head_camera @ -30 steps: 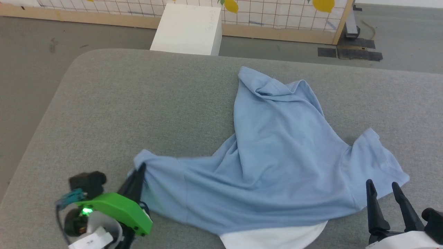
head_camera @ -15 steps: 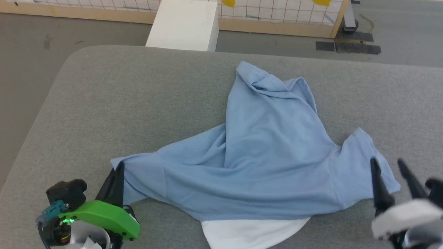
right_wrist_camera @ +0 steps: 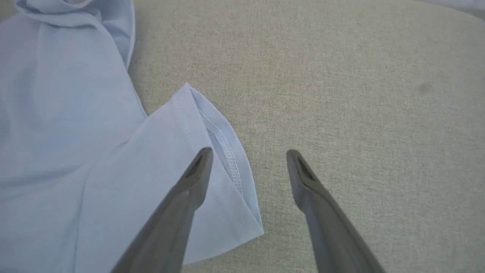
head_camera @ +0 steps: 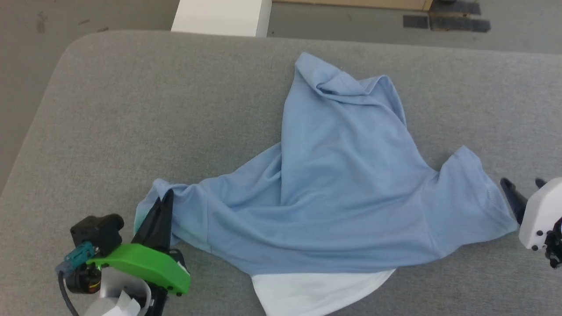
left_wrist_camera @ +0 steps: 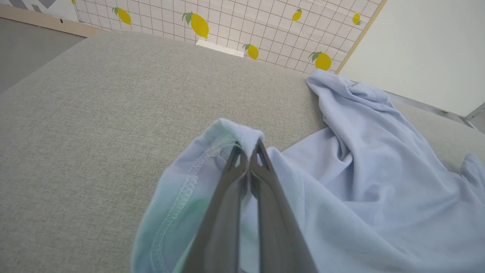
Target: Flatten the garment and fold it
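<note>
Closest to me on the left, the left gripper [head_camera: 168, 198] rises from its green housing [head_camera: 140, 265] with its two dark fingers pressed together, clamped on the edge of the garment's [head_camera: 342, 184] left sleeve [head_camera: 184, 210]. In the left wrist view the gripper [left_wrist_camera: 248, 147] pinches a fold of pale blue knit, and the stitched hem curls around the left side of the fingers.

Along the near edge, a patch of white fabric [head_camera: 316, 292] peeks out from under the blue cloth.

On the near right, the right gripper [head_camera: 523, 186] sits just beside the tip of the right sleeve [head_camera: 474, 202]. Its fingers stand wide apart and hold nothing. In the right wrist view that gripper [right_wrist_camera: 249, 153] straddles the sleeve's hem: one finger is over the cloth, the other over bare table. Neither touches.

The garment lies spread across the middle and right of the grey padded table [head_camera: 153, 101], wrinkled, with creases running from the left sleeve toward its centre. Its body narrows toward the far side, where the cloth is bunched into a loose rolled fold [head_camera: 338, 81].

Beyond the table's far edge stands a white box [head_camera: 219, 17] on the grey floor [head_camera: 26, 52]. Farther right on the floor lie dark patches [head_camera: 448, 22]. The left wrist view shows a gridded wall with yellow lemons [left_wrist_camera: 199, 24] behind.
</note>
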### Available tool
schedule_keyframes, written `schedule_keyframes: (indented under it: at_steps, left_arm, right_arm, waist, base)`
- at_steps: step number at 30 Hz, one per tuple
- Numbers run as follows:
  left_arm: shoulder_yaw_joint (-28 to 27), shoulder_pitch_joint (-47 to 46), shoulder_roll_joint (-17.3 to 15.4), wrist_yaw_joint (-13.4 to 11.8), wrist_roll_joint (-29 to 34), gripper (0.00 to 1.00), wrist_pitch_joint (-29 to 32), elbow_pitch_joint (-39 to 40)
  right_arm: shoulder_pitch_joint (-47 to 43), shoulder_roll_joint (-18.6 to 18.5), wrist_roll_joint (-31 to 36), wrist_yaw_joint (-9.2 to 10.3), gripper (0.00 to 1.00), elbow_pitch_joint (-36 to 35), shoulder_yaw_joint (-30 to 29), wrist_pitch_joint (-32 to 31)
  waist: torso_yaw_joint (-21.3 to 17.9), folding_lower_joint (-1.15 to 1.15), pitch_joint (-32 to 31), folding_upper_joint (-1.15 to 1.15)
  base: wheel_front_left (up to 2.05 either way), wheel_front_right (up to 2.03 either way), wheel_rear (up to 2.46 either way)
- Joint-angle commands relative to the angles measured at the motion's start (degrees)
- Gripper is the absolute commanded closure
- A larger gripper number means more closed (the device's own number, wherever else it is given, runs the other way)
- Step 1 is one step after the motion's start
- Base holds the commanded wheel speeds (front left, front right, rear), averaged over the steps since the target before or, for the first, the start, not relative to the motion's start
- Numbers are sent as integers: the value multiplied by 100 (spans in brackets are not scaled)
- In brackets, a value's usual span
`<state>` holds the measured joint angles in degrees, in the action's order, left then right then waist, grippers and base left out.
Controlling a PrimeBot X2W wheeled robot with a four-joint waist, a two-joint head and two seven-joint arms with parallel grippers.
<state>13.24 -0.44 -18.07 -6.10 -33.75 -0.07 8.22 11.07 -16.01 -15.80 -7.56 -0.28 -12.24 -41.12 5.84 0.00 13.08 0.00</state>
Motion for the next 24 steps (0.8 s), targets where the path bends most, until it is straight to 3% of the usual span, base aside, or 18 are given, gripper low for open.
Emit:
schedule_keyframes:
  at_steps: [1,6,14,15,16,17,24]
  left_arm:
    - [16,-115,-7,20,45,100,13,-6]
    - [73,-251,-5,63,40,100,47,-39]
    - [104,-474,-16,115,27,100,56,-91]
    - [104,-486,-12,114,21,100,53,-104]
    - [103,-493,-11,111,18,100,51,-114]
    - [100,-495,-12,105,14,100,50,-129]
    - [3,-386,19,114,-154,100,-40,-180]
  right_arm:
    - [90,-18,-49,8,0,171,61,-153]
    - [176,-182,-74,8,0,629,371,-458]
    - [364,-271,-145,8,0,1322,638,-385]
    - [376,-241,-219,8,53,1362,631,-429]
    - [392,-233,-269,8,96,1354,634,-432]
    - [405,-238,-327,8,100,1342,646,-452]
    - [404,-70,-707,8,100,1055,454,-190]
  waist:
    - [106,0,175,0]
    - [212,0,407,0]
    - [302,0,685,0]
    - [298,0,694,0]
    - [290,0,697,0]
    - [272,0,688,0]
    - [90,0,256,0]
  base:
    - [0,0,0]
    - [0,0,0]
    - [0,0,0]
    - [0,0,0]
    - [0,0,0]
    - [0,0,0]
    - [0,0,0]
